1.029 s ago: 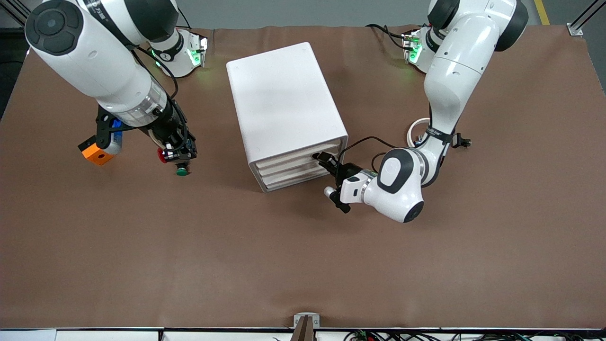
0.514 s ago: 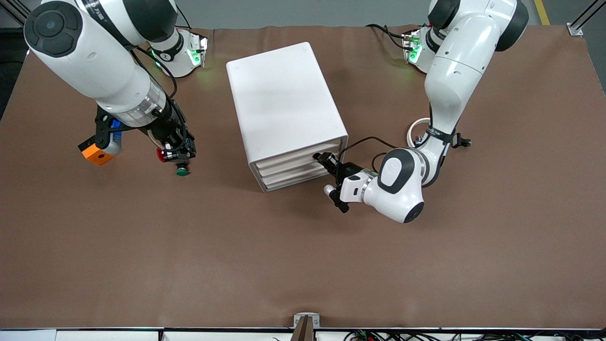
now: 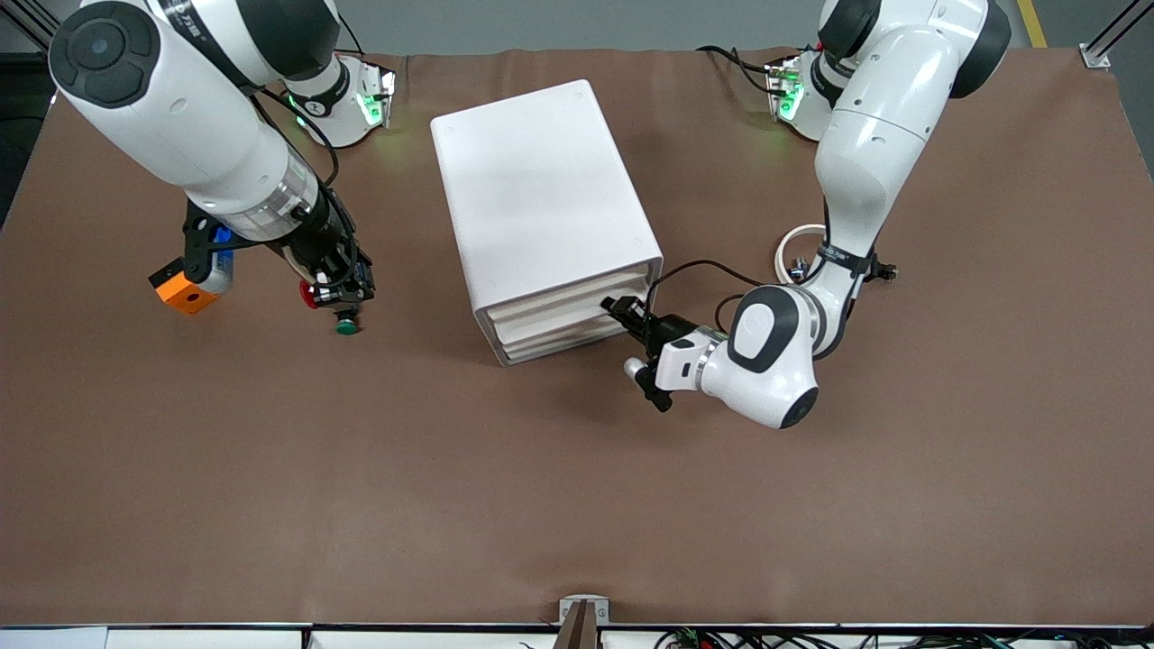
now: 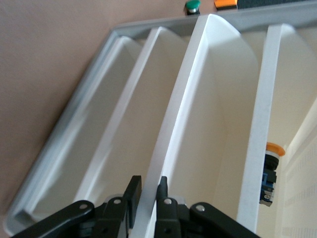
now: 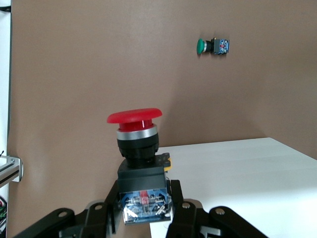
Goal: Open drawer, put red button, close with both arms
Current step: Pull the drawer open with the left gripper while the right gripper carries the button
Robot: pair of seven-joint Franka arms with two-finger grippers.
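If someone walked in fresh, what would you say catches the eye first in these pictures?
The white drawer cabinet at mid-table, with the left pincer clamped on a drawer front's edge. Then the red button held in the right pincer above the table, over a green button, near the orange box.

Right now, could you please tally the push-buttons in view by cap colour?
Red: 1, the red button, in the right end effector.
Green: 1, the green button, on the table.
Orange: 1, the orange-capped button, inside the drawer cabinet whose drawer the left end effector grips.
Total: 3
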